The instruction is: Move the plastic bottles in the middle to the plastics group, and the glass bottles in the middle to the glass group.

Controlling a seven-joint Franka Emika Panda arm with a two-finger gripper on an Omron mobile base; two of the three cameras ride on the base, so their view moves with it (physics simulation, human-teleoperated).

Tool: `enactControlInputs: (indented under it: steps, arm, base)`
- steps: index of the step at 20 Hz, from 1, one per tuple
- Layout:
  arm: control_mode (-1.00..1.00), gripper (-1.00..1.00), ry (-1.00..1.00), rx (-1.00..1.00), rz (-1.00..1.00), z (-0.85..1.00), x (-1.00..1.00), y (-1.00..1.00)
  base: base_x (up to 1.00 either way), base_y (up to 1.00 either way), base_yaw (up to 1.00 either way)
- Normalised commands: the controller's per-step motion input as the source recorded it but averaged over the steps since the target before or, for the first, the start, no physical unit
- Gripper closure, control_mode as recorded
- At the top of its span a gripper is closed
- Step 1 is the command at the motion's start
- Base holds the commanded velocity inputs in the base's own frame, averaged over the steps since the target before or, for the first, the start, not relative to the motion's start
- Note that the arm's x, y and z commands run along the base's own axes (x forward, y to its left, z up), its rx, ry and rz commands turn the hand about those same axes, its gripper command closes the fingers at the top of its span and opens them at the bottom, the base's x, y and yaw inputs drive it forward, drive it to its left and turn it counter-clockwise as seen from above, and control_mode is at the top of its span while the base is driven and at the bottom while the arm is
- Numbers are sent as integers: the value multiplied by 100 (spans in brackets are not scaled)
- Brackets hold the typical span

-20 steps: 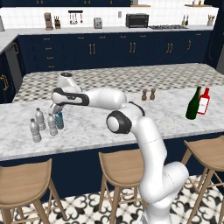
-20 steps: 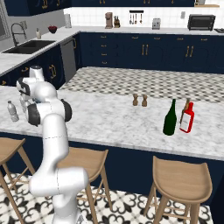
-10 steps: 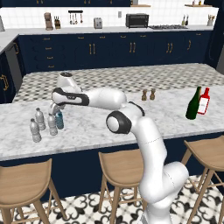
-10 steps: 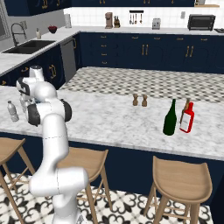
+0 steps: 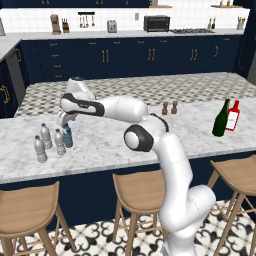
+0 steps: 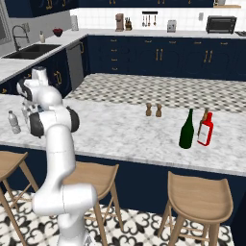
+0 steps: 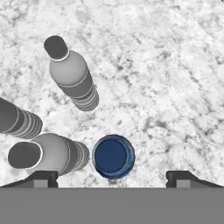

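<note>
The arm has moved up slightly since the earlier frame; the end effector (image 7: 112, 176) hangs wide open over the blue-capped bottle (image 7: 113, 156), at lower centre of the hand view, touching one of three grey bottles (image 7: 72, 74) on the desk (image 5: 110, 142); the green bottle (image 5: 220, 119) stands beside the red bottle (image 5: 232, 116) at right.
</note>
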Motion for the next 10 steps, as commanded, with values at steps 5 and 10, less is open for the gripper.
enactControlInputs:
  steps: [5,10]
  arm:
    - [-100,-100,0,2,0,50,-33,-38]
    - [-100,-100,0,3,0,16,-62,-51]
  base:
    - [0,0,0]
    - [0,0,0]
